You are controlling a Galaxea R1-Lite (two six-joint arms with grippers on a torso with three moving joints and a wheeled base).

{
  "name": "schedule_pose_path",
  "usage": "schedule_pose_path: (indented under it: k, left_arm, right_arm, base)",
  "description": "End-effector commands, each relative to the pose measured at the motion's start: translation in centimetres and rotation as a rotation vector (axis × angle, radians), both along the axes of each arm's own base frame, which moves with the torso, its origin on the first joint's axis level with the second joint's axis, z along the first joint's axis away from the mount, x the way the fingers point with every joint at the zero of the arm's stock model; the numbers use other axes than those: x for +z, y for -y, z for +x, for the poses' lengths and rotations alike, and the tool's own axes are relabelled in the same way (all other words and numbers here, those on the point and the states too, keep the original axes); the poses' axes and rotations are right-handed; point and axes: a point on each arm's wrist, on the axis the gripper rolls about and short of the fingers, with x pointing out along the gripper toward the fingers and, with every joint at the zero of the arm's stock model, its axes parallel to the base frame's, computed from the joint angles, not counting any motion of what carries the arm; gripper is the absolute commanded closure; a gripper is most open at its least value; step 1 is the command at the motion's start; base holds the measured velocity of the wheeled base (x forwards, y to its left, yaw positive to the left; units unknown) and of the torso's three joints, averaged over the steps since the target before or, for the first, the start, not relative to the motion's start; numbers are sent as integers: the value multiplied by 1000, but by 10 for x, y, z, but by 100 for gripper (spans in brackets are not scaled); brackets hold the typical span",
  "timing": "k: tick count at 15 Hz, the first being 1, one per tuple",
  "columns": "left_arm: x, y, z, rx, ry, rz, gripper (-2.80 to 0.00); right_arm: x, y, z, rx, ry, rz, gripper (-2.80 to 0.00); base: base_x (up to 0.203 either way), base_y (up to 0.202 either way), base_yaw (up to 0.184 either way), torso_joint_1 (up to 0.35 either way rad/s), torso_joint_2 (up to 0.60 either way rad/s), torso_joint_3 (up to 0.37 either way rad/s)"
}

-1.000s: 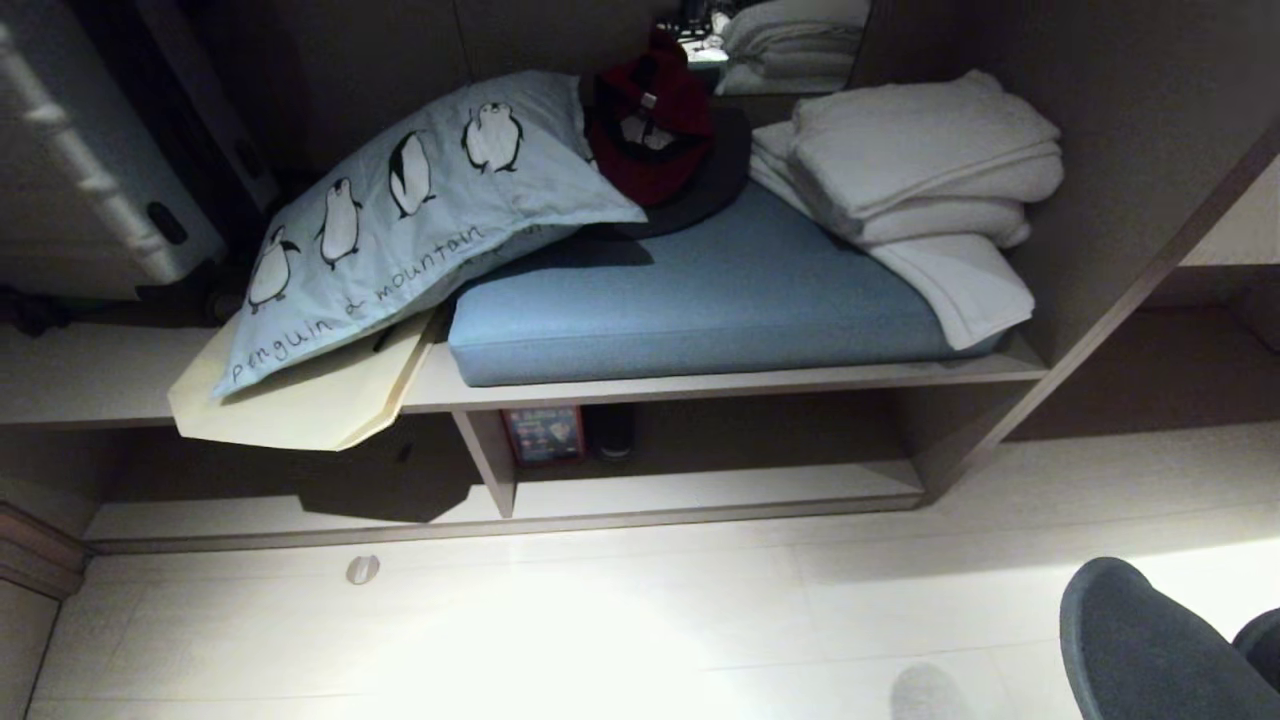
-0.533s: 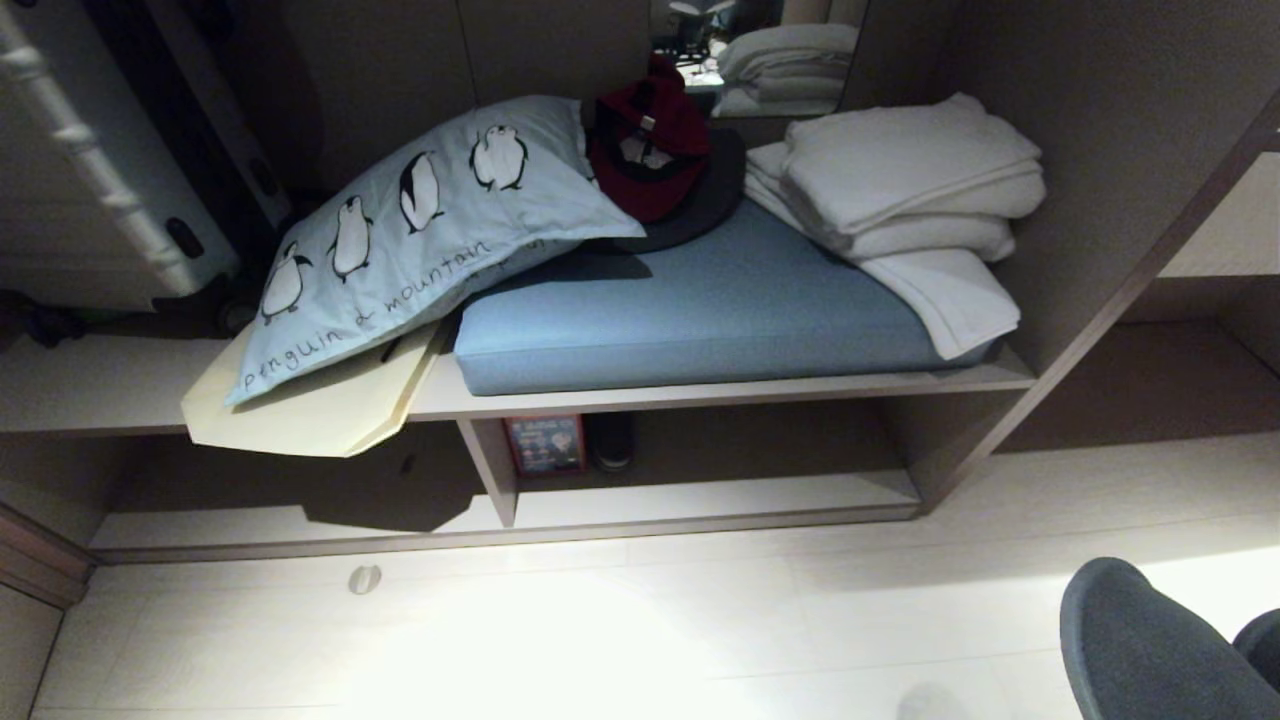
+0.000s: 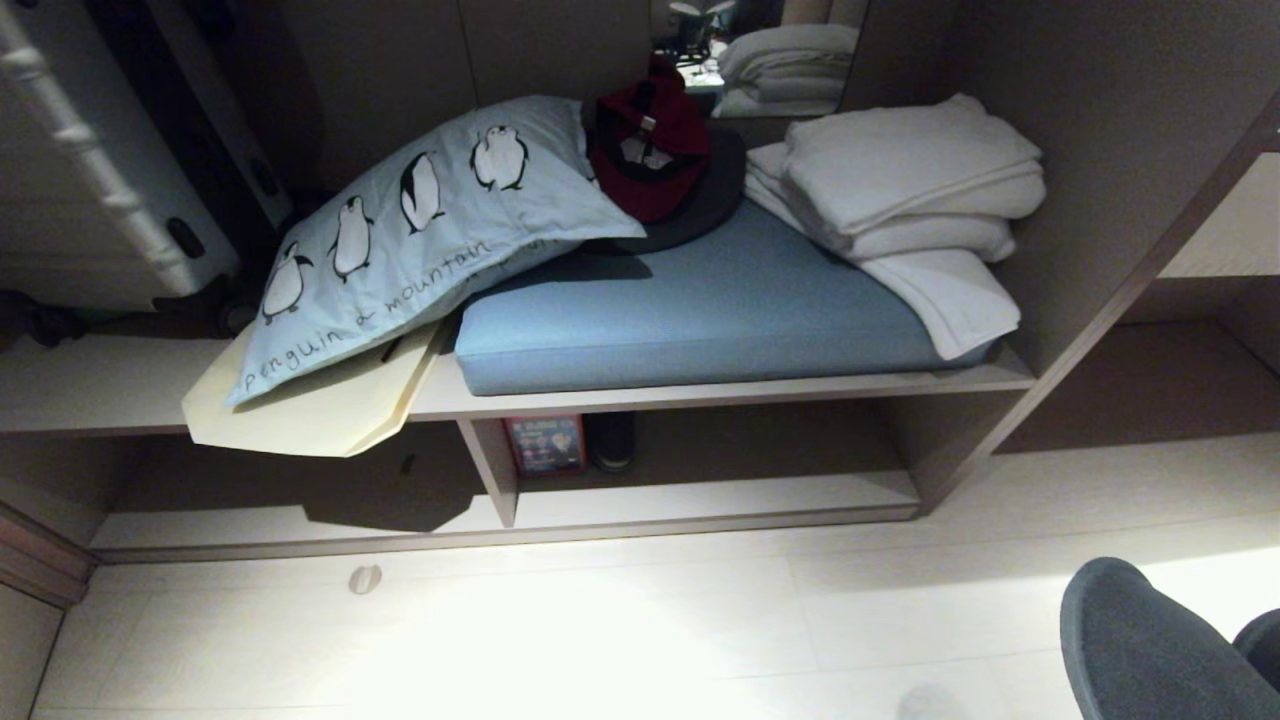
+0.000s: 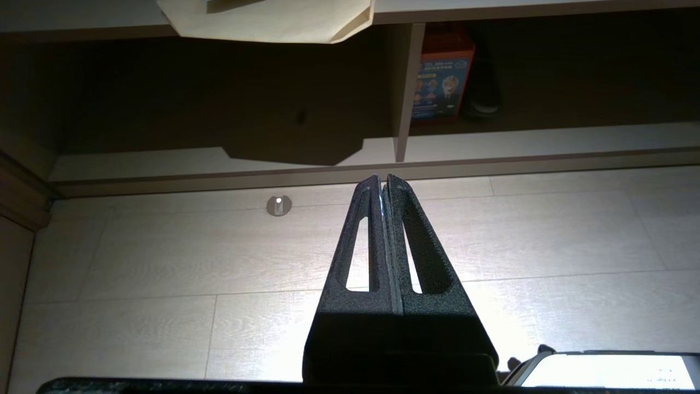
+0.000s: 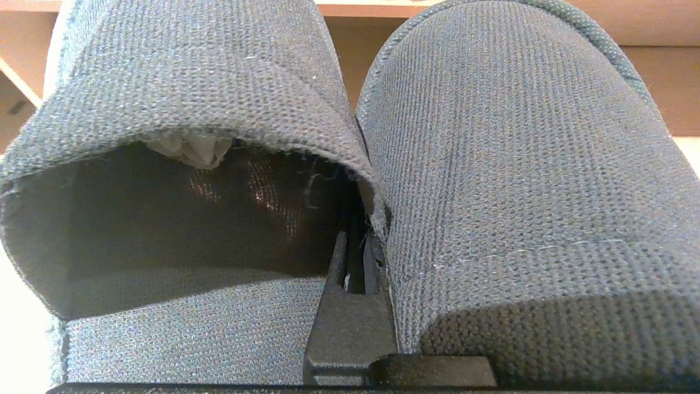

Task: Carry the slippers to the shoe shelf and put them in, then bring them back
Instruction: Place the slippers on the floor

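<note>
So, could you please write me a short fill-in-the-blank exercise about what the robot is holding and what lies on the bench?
1. The right hand is shut on a pair of grey-blue fabric ____.
2. The left hand hangs above the pale floor, its fingers ____.
3. The pale blue pillow is printed with black-and-white ____.
4. The folded white towels rest on the ____ bench cushion.

Missing words: slippers; shut; penguins; blue

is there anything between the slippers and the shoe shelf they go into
Nothing visible on the floor blocks the way. The slippers are pinched in the right hand, low at the right of the head view. The shoe shelf is open in front; only a colourful box and a dark shoe stand at its left end.
</note>
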Motion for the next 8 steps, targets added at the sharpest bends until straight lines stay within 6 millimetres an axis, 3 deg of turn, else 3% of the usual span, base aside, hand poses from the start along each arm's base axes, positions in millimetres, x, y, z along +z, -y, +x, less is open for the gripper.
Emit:
schedule_pose_path:
  k: [1, 4, 8]
  left_arm:
    - [0, 0, 0, 0, 1, -3, 0]
    - [0, 0, 0, 0, 1, -6, 0]
    - [0, 0, 0, 1, 1, -7, 0]
  right_arm:
    - [0, 0, 0, 0, -3, 0, 0]
    - [0, 0, 0, 0, -3, 0, 0]
    - [0, 0, 0, 0, -3, 0, 0]
  base:
    - [0, 0, 0, 0, 0, 0]
    - [1, -67, 8, 2, 1, 4]
    - [0, -191, 3, 4, 3, 3]
